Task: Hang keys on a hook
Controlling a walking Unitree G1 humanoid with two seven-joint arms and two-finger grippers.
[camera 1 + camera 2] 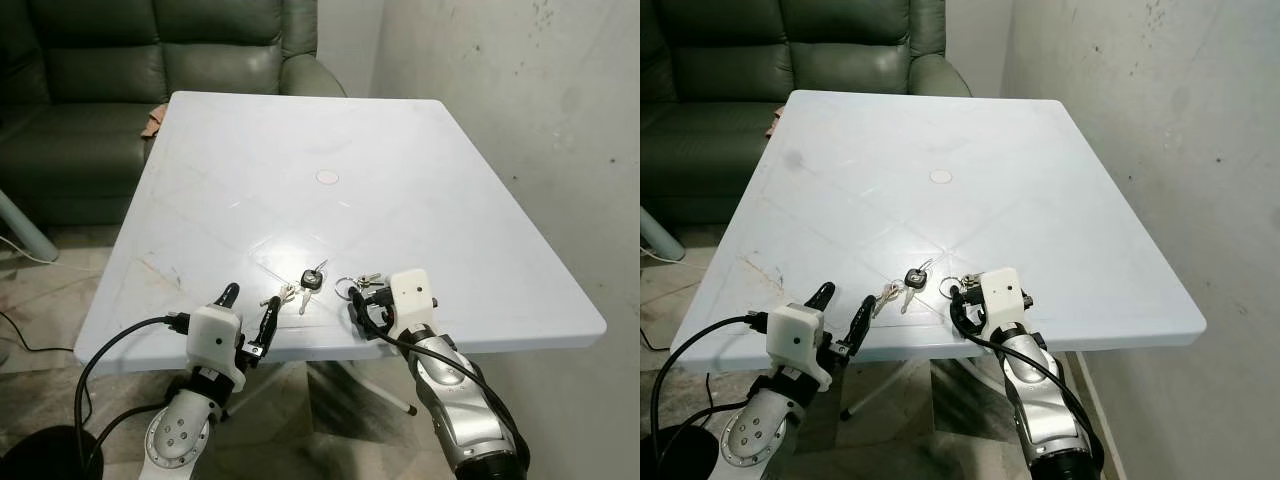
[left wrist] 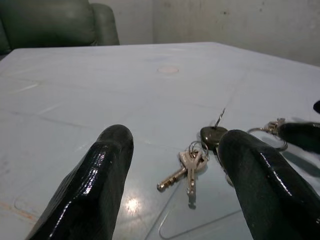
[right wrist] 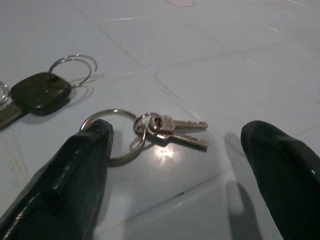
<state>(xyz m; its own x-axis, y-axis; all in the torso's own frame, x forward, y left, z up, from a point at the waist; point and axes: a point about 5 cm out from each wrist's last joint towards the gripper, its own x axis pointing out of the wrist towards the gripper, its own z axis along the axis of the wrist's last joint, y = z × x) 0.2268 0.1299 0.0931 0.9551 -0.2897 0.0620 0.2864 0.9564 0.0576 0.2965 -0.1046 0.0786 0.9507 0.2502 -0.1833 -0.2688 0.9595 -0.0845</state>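
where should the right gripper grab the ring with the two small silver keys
Probably at the large ring, coming down from above with the right gripper open astride it. The ring and its two small keys lie flat on the table, so there is no side edge to pinch; the wire loop is the easiest part to nip.

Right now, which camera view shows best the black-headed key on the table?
The right wrist view: the black-headed key lies close and sharp there, with its ring. In the left wrist view the left gripper's finger partly hides it. The eye views show it small, between both grippers.
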